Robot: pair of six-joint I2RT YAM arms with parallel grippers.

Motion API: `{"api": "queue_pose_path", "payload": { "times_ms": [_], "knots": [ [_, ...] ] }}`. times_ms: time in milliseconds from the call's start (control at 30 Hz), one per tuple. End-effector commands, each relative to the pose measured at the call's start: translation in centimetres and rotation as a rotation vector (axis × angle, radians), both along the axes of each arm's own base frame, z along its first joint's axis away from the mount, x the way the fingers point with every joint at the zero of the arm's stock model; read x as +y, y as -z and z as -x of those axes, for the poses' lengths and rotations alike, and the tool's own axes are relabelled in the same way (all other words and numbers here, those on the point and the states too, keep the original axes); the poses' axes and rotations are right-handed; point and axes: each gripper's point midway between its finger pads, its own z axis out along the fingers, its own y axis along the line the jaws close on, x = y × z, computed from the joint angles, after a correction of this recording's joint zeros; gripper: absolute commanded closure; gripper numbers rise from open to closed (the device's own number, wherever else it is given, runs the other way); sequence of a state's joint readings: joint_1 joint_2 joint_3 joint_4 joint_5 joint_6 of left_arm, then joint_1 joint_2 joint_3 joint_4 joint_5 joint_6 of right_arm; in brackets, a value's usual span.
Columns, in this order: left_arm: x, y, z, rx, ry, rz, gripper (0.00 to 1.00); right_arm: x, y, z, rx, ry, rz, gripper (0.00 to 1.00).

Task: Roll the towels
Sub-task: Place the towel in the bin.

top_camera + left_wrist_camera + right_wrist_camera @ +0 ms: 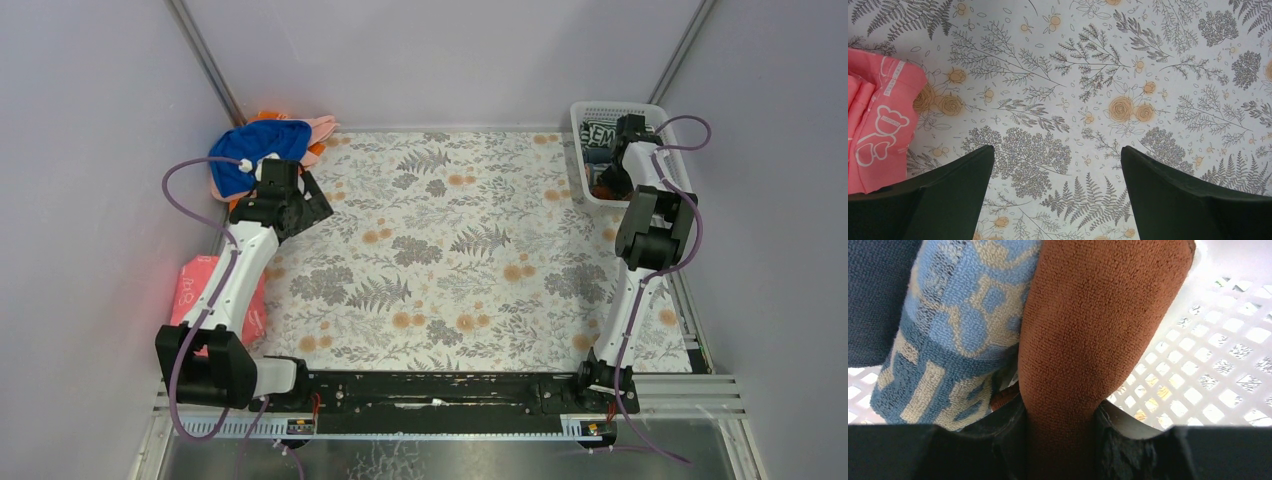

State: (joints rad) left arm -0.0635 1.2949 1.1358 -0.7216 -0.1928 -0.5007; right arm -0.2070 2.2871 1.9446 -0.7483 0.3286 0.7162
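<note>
One roll at a time: pinches brown towel (pixel 1098 340) in right gripper (pixel 1060 437), seemingly to seat it in lattice basket (pixel 1228 340), left gripper (pixel 1057 152) splayed, empty.

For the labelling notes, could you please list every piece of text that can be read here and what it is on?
"EM", cut off: printed towel in the basket.
Pink flat item: white bear outline and small lettering, too blurred to read.
Nothing else legible.
</note>
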Motion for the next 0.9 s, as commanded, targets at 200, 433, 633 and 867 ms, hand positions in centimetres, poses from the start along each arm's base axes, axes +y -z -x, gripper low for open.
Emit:
{"api": "queue_pose_path", "payload": {
  "times_ms": [200,433,633,867],
  "knots": [
    [0.5,0.6,-0.2,0.001,-0.022,0.043,0.03,2.9,2.7,-0.8,-0.048,0.081,-0.155,0.9],
    [0.7,0.6,-0.2,-0.001,-0.031,0.052,0.03,3.4,1.4,-1.2,-0.078,0.059,-0.184,0.65],
    [0.8,0.6,-0.2,-0.004,-0.031,0.063,0.03,3.4,-1.0,-1.1,-0.126,0.049,-0.17,0.48],
    [0.9,0.3,-0.1,-0.011,-0.032,0.071,0.03,3.2,-2.9,-0.9,-0.152,0.056,-0.153,0.31]
  ]
}}
